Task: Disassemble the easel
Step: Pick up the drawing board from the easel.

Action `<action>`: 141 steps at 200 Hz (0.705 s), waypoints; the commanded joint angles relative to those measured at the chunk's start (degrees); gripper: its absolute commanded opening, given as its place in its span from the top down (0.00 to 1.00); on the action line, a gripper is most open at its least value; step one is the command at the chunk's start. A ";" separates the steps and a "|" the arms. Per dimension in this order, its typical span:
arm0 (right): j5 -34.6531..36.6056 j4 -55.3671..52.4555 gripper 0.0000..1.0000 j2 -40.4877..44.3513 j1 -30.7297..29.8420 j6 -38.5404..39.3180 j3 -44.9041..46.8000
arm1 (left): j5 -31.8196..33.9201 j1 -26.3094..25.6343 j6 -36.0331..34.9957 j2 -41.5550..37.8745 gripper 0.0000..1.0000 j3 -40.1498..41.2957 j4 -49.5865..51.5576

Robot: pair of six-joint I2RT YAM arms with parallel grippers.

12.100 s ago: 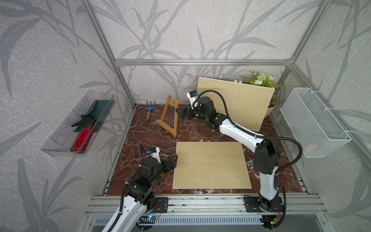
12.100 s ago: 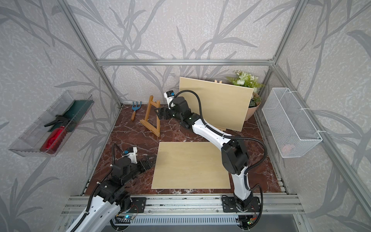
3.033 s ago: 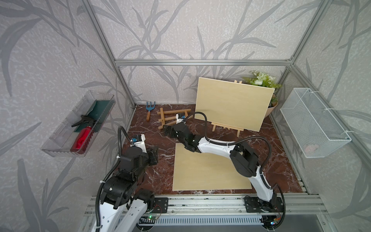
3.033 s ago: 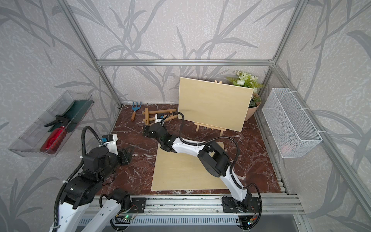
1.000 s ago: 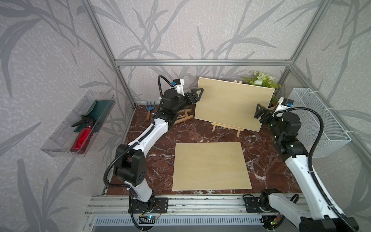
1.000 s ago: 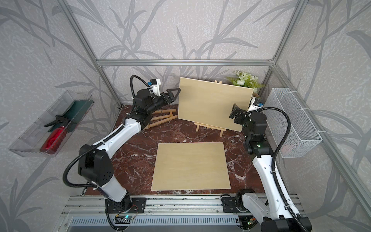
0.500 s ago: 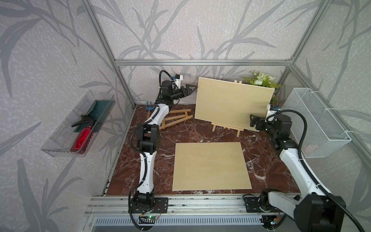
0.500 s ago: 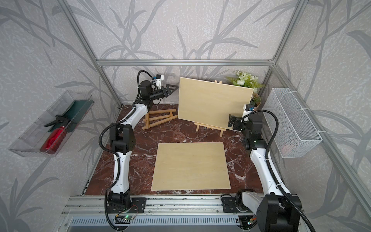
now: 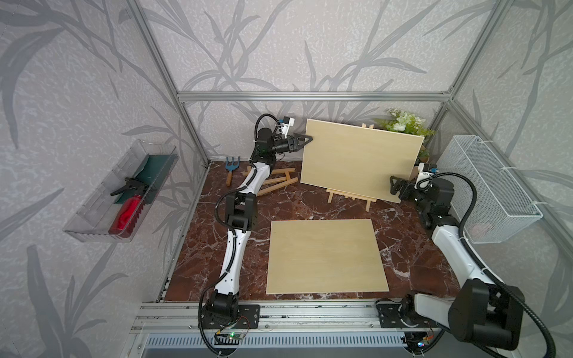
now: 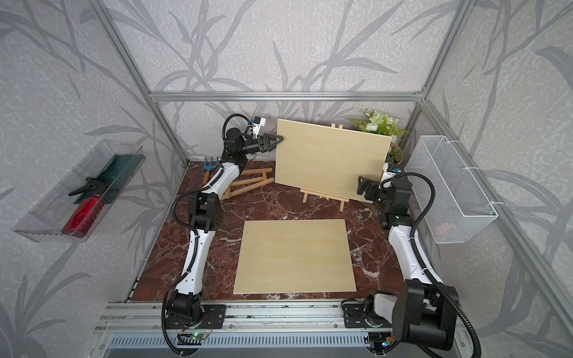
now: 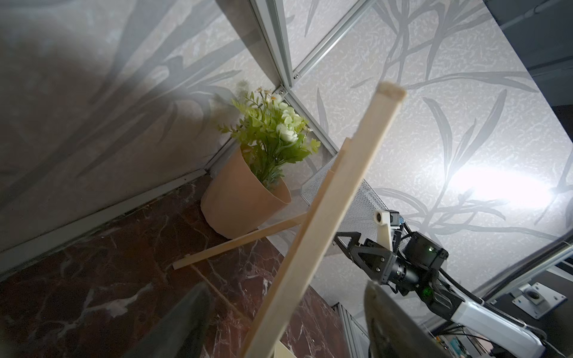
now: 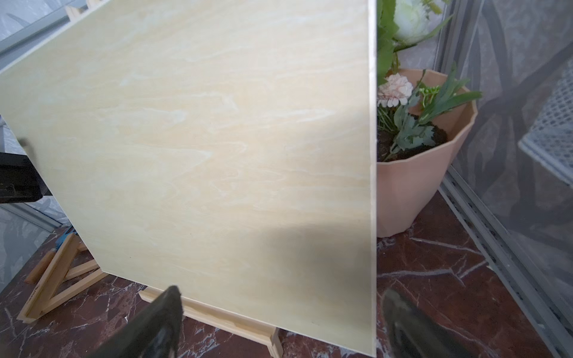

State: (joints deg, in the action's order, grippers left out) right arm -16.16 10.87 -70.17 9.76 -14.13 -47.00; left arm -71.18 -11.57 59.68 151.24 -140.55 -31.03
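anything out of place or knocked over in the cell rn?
A small wooden easel lies flat on the tabletop at the back, beside the garden fork and partly under the left arm, unlike the standing easel holding the upright board. No damage or spills visible.
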 commanded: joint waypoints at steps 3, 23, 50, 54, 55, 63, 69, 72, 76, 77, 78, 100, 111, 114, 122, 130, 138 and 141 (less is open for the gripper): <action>-2.51 4.50 0.01 -1.91 -0.06 -1.08 0.08 | -4.79 -1.00 5.22 0.63 0.33 -1.24 -8.74; -3.75 5.43 0.01 -3.35 -0.01 -1.56 -0.28 | -5.60 -1.11 7.73 0.63 0.45 -0.34 -12.25; -4.97 7.21 0.01 -4.43 -0.03 -1.87 -0.09 | -7.10 -1.17 9.93 0.11 0.55 1.41 -15.92; -5.07 7.35 0.01 -4.53 -0.03 -1.87 -0.10 | -7.18 -1.17 10.36 -0.03 0.56 1.79 -16.81; -5.13 7.38 0.01 -4.58 -0.02 -1.91 -0.11 | -7.20 -1.17 10.49 -0.05 0.56 1.87 -16.98; -5.52 7.74 0.01 -4.84 -0.08 -1.86 -0.11 | -7.60 -1.09 11.82 -0.26 0.58 2.58 -19.24; -5.63 8.04 0.01 -4.96 -0.04 -1.87 -0.02 | -7.74 -1.09 12.99 -0.26 0.59 3.16 -21.08; -5.71 8.15 0.01 -5.05 -0.08 -1.87 -0.02 | -7.82 -1.02 13.62 -0.37 0.59 3.36 -22.11; -5.88 8.32 0.01 -5.21 -0.06 -1.95 -0.02 | -7.90 -1.00 14.44 -0.34 0.60 3.63 -23.39; -5.98 8.35 0.01 -5.22 -0.07 -1.95 -0.02 | -7.91 -1.00 14.65 -0.29 0.60 3.71 -23.74; -6.02 8.40 0.01 -5.28 -0.08 -1.95 -0.02 | -8.01 -1.04 14.93 -0.31 0.60 3.75 -24.09; -7.08 9.46 0.01 -6.09 -0.11 -2.29 -0.02 | -8.52 -0.86 18.59 -0.26 0.63 5.40 -30.17; -7.68 10.09 0.01 -6.36 -0.10 -2.47 -0.02 | -8.88 -0.82 19.64 -0.29 0.67 6.30 -32.22; -7.85 10.30 0.01 -6.38 -0.14 -2.57 -0.06 | -8.97 -0.79 19.88 -0.33 0.68 6.48 -32.82; -8.13 10.57 0.01 -6.59 -0.23 -2.71 -0.02 | -9.20 -0.85 20.47 -0.32 0.72 7.01 -33.96; -8.33 10.82 0.01 -6.69 -0.27 -2.67 -0.02 | -9.37 -0.82 20.94 -0.33 0.75 7.45 -35.18; -8.36 11.03 0.01 -6.73 -0.42 -2.69 -0.02 | -9.44 -0.82 21.25 -0.35 0.77 7.81 -35.88; -8.36 11.07 0.01 -6.73 -0.46 -2.75 -0.02 | -9.42 -0.82 21.37 -0.33 0.78 7.95 -36.14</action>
State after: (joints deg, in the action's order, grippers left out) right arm -22.83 18.98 -76.69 9.74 -16.38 -47.00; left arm -78.08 -12.23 74.83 151.68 -133.47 -59.64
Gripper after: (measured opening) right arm 0.991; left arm 0.248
